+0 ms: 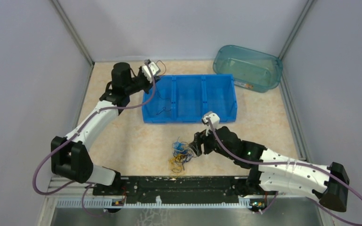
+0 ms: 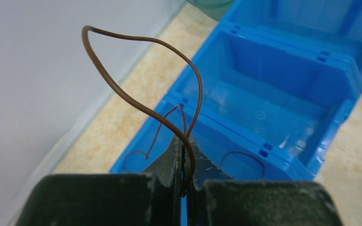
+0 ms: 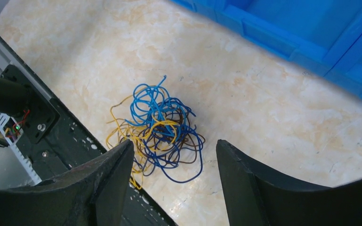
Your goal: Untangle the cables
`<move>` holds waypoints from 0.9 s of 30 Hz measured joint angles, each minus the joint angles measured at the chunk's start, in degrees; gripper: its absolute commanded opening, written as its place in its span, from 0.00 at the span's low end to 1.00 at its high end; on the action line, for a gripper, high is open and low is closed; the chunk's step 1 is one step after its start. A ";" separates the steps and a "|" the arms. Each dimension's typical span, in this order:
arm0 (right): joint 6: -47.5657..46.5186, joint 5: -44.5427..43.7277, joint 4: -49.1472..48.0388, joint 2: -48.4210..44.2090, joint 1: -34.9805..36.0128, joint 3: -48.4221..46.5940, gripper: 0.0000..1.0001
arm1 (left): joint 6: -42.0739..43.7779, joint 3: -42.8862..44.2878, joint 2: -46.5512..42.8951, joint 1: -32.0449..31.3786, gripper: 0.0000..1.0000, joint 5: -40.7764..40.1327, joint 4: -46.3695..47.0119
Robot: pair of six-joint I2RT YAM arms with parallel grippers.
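while left gripper [image 2: 184,157] pinches cable [image 2: 200,89], right gripper [image 3: 174,145] hovers.

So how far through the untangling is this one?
Done: some loose brown wire already lies in the left compartment of the blue bin. In hand: the left gripper is shut on another brown cable, held above that compartment. Left: a tangle of blue, yellow and brown cables sits on the table, with the open right gripper above it.
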State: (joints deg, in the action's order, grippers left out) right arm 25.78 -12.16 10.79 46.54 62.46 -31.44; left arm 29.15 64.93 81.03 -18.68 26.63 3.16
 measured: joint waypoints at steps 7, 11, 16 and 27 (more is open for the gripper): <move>-3.76 -0.96 0.55 -1.51 -0.02 -4.81 0.67 | -1.25 1.99 4.42 -1.92 0.05 3.56 -9.40; -4.26 -1.29 -0.55 -1.38 -0.15 -5.46 0.68 | -0.79 0.98 4.96 -2.23 0.26 1.97 -10.97; -4.22 -0.52 -2.45 -0.50 -0.48 -4.92 0.70 | 2.01 0.59 6.14 -2.23 0.65 -4.37 -11.02; -2.64 9.31 -7.19 1.90 -4.98 1.29 0.67 | 3.91 5.90 3.80 -2.23 0.98 -6.75 -21.24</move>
State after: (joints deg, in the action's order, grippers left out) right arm 23.14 -2.85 3.60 48.45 57.47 -30.15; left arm 33.06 70.83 84.84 -20.91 19.88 -18.09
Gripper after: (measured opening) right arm 0.676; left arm 0.949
